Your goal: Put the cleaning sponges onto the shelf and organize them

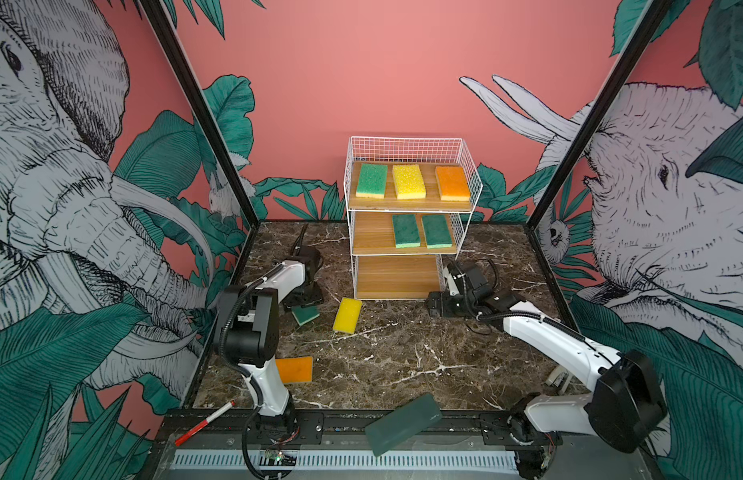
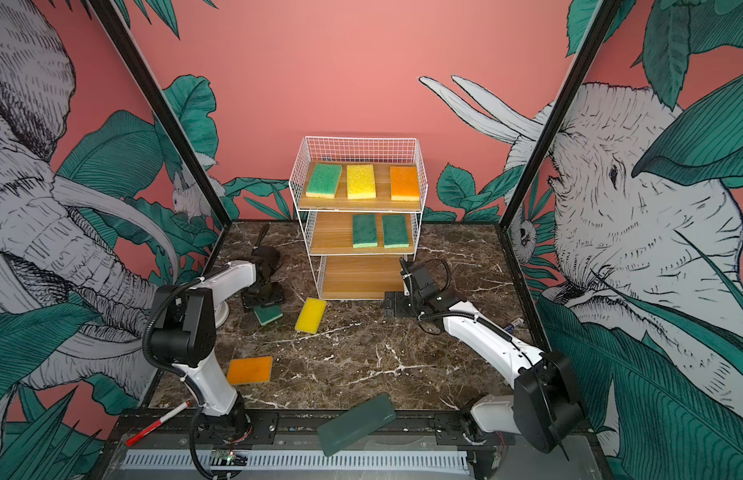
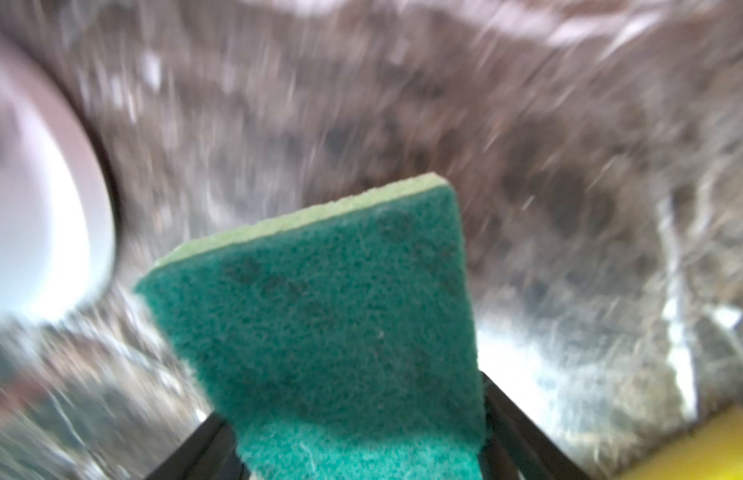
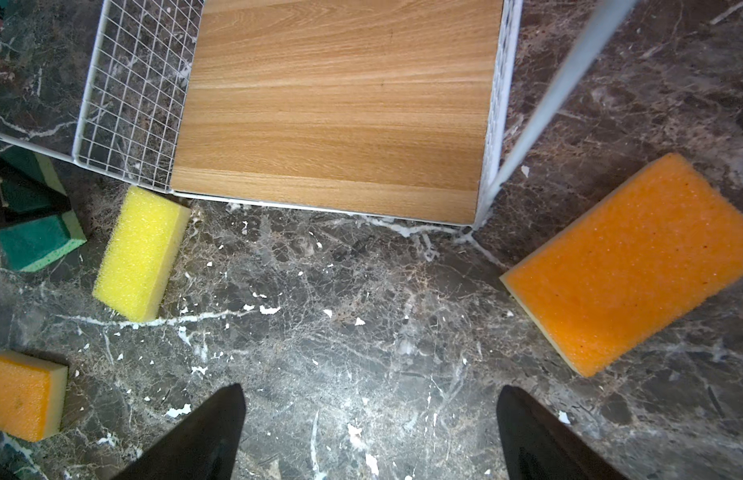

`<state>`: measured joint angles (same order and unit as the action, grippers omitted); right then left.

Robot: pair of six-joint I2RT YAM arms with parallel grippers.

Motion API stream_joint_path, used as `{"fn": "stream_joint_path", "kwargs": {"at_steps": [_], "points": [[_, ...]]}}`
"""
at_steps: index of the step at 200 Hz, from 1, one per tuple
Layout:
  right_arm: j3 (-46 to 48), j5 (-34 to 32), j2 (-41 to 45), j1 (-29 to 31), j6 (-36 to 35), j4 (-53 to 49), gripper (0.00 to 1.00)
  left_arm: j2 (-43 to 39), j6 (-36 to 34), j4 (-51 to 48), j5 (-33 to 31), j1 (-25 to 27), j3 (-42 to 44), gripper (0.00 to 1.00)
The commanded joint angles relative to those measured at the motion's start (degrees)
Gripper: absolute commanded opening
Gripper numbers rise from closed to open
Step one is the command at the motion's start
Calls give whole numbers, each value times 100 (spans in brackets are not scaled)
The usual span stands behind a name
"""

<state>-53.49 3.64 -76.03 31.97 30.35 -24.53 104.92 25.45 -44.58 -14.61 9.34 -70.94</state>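
Marble table (image 1: 403,365): shelf (image 1: 397,276), loose sponges (image 1: 347,316)

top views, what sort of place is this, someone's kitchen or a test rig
Most likely a robot test booth, not a kitchen: two white-and-black robot arms are mounted on a black front rail, and printed elephant-and-leaf wall panels box in a brown marble-pattern tabletop holding a white wire-grid shelf.

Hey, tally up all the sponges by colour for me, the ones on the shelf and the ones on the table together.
green sponges: 4
yellow sponges: 2
orange sponges: 3
Total: 9
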Motion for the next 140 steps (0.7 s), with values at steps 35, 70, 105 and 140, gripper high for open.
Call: {"fn": "stream_joint_path", "kwargs": {"at_steps": [35, 70, 105, 140], "points": [[67, 65, 9, -32, 127, 79, 97, 637, -2397, 716, -8, -4, -673, 82], [59, 102, 32, -33, 164, 31, 97, 763, -3107, 1004, 399, 6, -992, 90], [41, 78, 142, -32, 164, -26, 97, -342, -2947, 1524, 339, -5, -322, 94], [95, 73, 183, -32, 169, 16, 97, -1647, -2481, 1990, 355, -3, 1063, 96]]}}
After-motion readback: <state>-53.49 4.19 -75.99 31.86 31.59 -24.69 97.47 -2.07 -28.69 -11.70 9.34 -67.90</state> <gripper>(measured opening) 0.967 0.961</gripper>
